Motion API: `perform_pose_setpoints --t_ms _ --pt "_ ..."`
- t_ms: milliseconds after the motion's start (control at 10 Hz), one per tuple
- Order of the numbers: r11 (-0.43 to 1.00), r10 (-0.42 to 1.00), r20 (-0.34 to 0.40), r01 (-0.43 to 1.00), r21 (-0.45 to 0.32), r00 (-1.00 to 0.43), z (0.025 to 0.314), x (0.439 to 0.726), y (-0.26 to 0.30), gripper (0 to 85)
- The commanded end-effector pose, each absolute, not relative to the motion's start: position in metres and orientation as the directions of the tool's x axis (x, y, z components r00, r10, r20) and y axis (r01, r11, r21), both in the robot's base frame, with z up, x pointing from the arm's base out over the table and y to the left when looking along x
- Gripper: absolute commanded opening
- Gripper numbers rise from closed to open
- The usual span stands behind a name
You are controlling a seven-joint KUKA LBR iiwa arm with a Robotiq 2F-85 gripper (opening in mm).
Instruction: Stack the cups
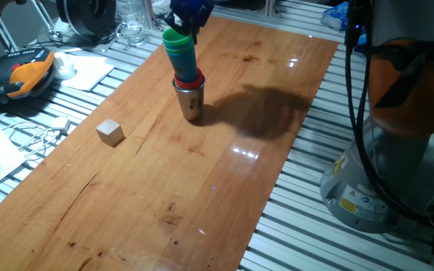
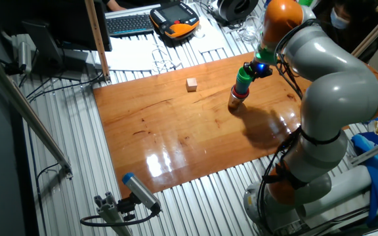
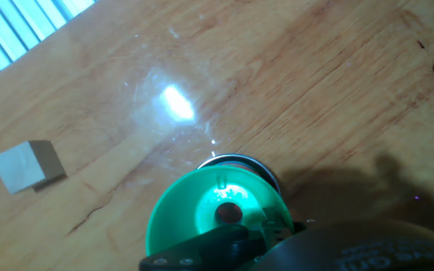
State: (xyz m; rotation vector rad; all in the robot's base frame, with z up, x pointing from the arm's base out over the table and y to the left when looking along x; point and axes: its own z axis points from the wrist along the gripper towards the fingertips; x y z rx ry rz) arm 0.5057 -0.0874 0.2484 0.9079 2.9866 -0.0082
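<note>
A shiny steel cup (image 1: 191,104) stands upright on the wooden table (image 1: 202,196), and a stack of cups rises out of it. In the stack a red cup (image 1: 190,78) is lowest, a blue cup (image 1: 181,60) sits above it, and a green cup (image 1: 176,38) is on top. My gripper (image 1: 187,21) comes down from above and is shut on the green cup's rim. In the hand view I look into the green cup (image 3: 217,207), with the steel rim (image 3: 241,159) just behind it and one dark finger (image 3: 202,248) over the near rim. The other fixed view shows the stack (image 2: 241,84) under the gripper (image 2: 254,68).
A small wooden cube (image 1: 110,132) (image 2: 191,84) (image 3: 27,165) lies left of the stack. Beyond the table's left edge lie an orange pendant (image 1: 22,75), papers and cables. Clear glassware (image 1: 134,26) stands at the far corner. The robot base (image 1: 383,165) rises at the right.
</note>
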Motion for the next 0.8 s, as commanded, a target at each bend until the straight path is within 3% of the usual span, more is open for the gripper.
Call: perform_pose_setpoints --t_ms 0,400,500,700 --pt "0.831 0.556 -0.023 0.556 0.005 -0.831 0.245 0.505 -0.087 0.0" --pt "0.834 0.551 -0.056 0.550 0.033 -0.833 0.232 0.504 -0.091 0.0" --pt "0.826 0.563 -0.044 0.562 0.037 -0.825 0.231 0.504 -0.091 17.0" --pt "0.819 0.574 -0.022 0.574 0.020 -0.818 0.231 0.505 -0.090 17.0"
